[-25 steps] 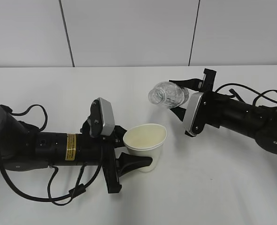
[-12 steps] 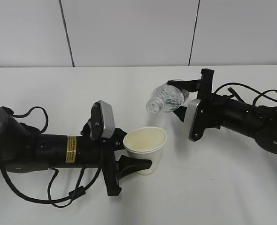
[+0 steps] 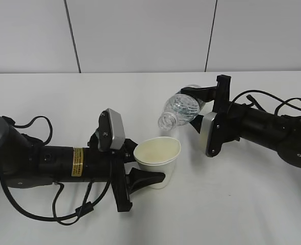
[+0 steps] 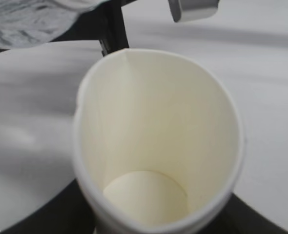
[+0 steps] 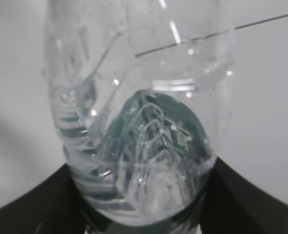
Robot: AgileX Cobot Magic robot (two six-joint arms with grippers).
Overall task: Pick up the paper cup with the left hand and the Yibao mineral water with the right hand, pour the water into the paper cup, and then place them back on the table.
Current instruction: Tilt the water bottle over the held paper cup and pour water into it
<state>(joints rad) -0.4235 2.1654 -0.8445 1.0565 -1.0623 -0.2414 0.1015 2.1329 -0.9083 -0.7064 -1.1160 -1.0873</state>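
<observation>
My left gripper [image 3: 146, 169] is shut on the white paper cup [image 3: 158, 159], which stands upright, its base at or just above the table [image 3: 140, 97]. The left wrist view looks into its cream inside [image 4: 154, 161]; it looks empty. My right gripper [image 3: 199, 109] is shut on the clear Yibao mineral water bottle [image 3: 181, 108]. The bottle is tilted, its open mouth pointing down-left just above the cup's far rim. It fills the right wrist view [image 5: 139, 122], with green label showing through. The bottle's body also shows at the top left of the left wrist view [image 4: 31, 22].
Black cables trail behind both arms on the white table. A grey panelled wall [image 3: 140, 35] stands at the table's back edge.
The right gripper has tipped the bottle further down and moved it slightly left and lower, toward the cup's rim. The left arm and cup have stayed almost still.
</observation>
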